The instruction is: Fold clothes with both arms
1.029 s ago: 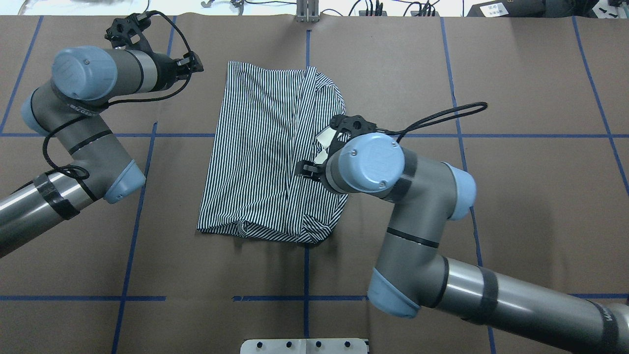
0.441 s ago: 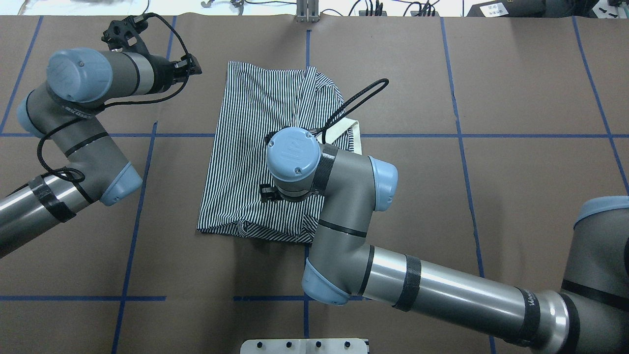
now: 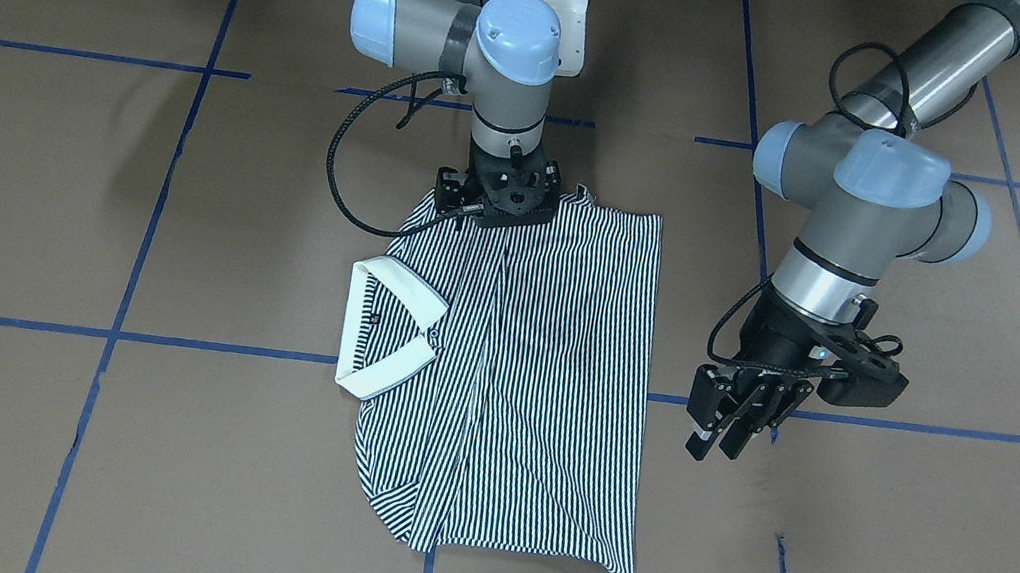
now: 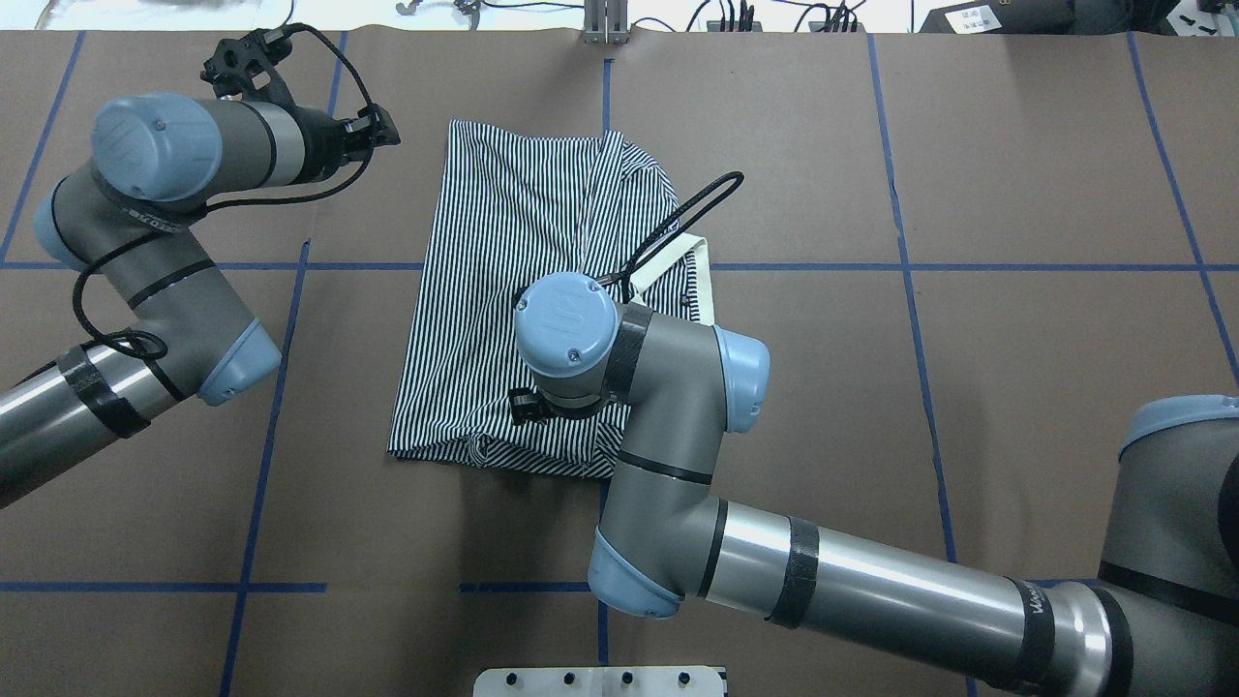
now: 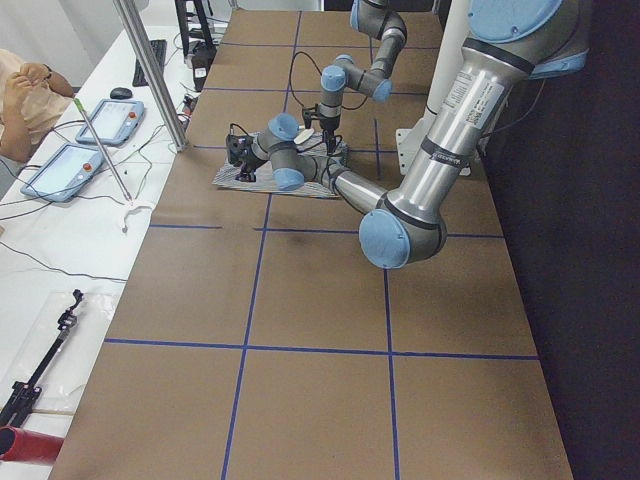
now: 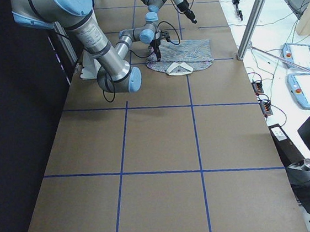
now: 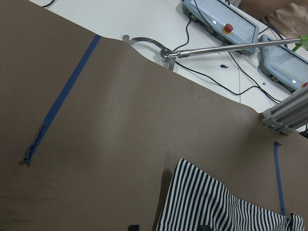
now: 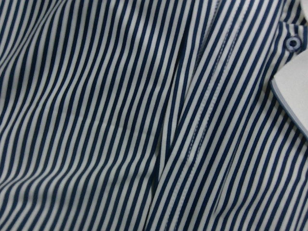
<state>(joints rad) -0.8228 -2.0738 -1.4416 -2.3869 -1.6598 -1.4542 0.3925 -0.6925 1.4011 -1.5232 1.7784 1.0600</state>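
The striped polo shirt [image 3: 546, 383] lies folded into a rough rectangle at the table's middle [image 4: 503, 242]. Its cream collar [image 3: 382, 333] lies flat at the edge on my right [image 4: 695, 263]. My right gripper [image 3: 495, 198] points straight down onto the shirt near its robot-side edge. Its fingers are hidden under its body, and the wrist hides it in the overhead view. The right wrist view is filled with striped cloth [image 8: 120, 115]. My left gripper [image 3: 714, 449] hangs above bare table beside the shirt's far corner [image 4: 382, 131], open and empty.
Blue tape lines [image 4: 271, 387] grid the brown table cover. The white pedestal base [image 4: 600, 681] sits at the near edge. An aluminium post [image 4: 605, 24] stands at the far edge. Teach pendants [image 7: 216, 21] and cables lie on the white bench beyond.
My right arm swung from the collar side leftward over the shirt's robot-side half. The collar, earlier flat beneath the gripper, now lies uncovered. The left arm barely moved.
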